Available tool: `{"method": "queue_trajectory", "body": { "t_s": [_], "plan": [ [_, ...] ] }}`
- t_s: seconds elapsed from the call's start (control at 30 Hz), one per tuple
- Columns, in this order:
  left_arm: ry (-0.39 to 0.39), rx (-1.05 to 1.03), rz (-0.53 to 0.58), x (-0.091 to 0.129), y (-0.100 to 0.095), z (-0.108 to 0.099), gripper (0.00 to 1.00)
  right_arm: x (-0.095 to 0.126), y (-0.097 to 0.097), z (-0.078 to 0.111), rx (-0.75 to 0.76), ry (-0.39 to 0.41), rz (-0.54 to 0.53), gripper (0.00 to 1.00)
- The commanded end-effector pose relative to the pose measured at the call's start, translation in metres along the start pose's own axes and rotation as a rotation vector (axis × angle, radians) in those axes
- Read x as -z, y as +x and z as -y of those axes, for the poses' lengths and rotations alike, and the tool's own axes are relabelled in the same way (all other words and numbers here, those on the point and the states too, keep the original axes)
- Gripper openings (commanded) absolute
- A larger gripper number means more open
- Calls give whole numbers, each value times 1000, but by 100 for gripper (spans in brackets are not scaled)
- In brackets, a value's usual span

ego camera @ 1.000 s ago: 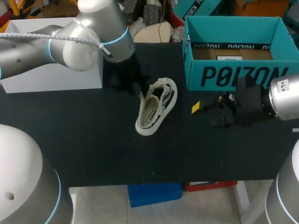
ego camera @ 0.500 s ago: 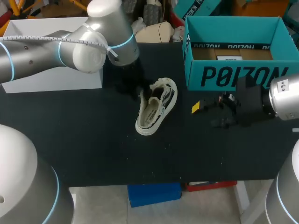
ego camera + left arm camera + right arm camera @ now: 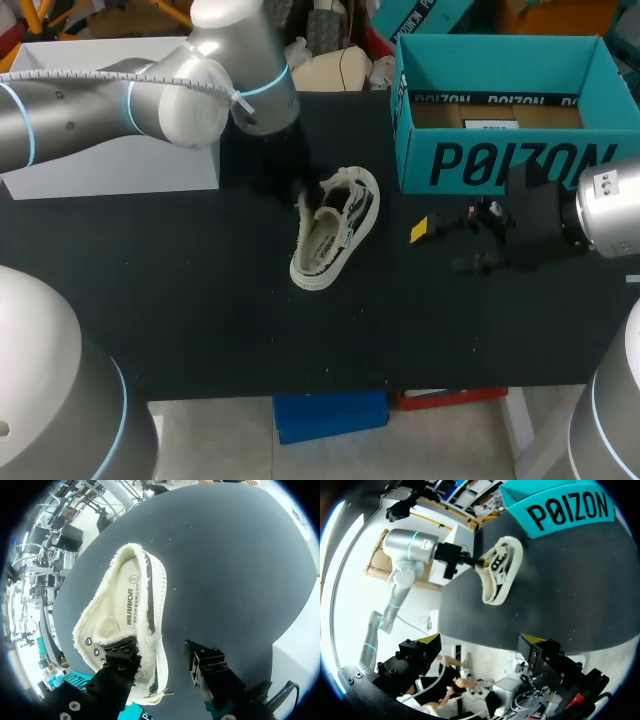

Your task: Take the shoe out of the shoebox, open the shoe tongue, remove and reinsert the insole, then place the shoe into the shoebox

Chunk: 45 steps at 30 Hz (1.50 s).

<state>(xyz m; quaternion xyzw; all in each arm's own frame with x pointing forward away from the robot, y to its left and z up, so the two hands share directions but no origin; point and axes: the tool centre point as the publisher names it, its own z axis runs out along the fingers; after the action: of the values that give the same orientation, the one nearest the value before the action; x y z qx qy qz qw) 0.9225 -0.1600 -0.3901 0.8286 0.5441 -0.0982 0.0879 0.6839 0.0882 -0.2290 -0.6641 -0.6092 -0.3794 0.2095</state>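
Loosely, left pincer released straddling shoe edge, right pincer released beside teal shoebox, white box nearby

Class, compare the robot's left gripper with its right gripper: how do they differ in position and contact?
The left gripper is at the shoe, one finger against its eyelet edge; the right gripper stands clear of the shoe, touching nothing. The left gripper is on the shoe's side away from the shoebox; the right gripper is in front of the shoebox. Both are open.
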Motion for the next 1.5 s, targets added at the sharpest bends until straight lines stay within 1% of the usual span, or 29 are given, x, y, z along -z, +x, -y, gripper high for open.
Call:
{"method": "queue_trajectory", "body": {
  "t_s": [0.03,0.23,0.4,0.57,0.6,0.67,0.77,0.87,0.9,0.97,1.0,1.03,1.07,1.13,1.17,1.2,1.37,1.5],
  "plan": [
    [-1,-4,0,-9,-3,5,50,-1,1,0,-1,0,2,100],
    [16,-17,-13,-21,-6,5,50,-1,1,0,-1,0,2,100],
    [20,-20,-23,-29,-6,0,50,-1,1,0,-1,0,2,100],
    [18,-36,-40,-33,-9,-3,48,-1,1,0,-1,0,2,100],
    [17,-37,-42,-33,-9,-4,46,-1,1,0,-1,0,2,100],
    [12,-43,-50,-34,-10,-5,37,-1,1,0,-1,0,2,100],
    [-2,-73,-90,-35,-9,-6,36,-1,1,0,-1,0,2,100],
    [-15,-67,-102,-35,-9,-6,35,-1,1,0,-1,0,2,100],
    [-20,-58,-100,-35,-8,-6,33,-1,1,0,-1,0,2,100],
    [-22,-57,-104,-35,-8,-5,24,-1,1,0,-1,0,2,100],
    [-28,-51,-105,-35,-8,-4,23,-1,1,0,-1,0,2,100],
    [-35,-44,-113,-34,-8,-3,19,-1,1,0,-1,0,2,100],
    [-41,-33,-116,-34,-7,-2,12,-1,1,0,-1,0,2,100],
    [-42,-32,-120,-33,-7,1,9,-1,1,0,-1,0,2,100],
    [-41,-28,-122,-33,-8,3,3,-1,1,0,-1,0,2,100],
    [-41,-24,-127,-33,-8,4,0,-1,1,0,-1,0,2,100],
    [-33,-11,-135,-30,-8,9,0,-1,1,0,-1,0,2,100],
    [-32,0,-123,-20,-12,12,0,-1,1,0,-1,0,2,100]
  ]
}}
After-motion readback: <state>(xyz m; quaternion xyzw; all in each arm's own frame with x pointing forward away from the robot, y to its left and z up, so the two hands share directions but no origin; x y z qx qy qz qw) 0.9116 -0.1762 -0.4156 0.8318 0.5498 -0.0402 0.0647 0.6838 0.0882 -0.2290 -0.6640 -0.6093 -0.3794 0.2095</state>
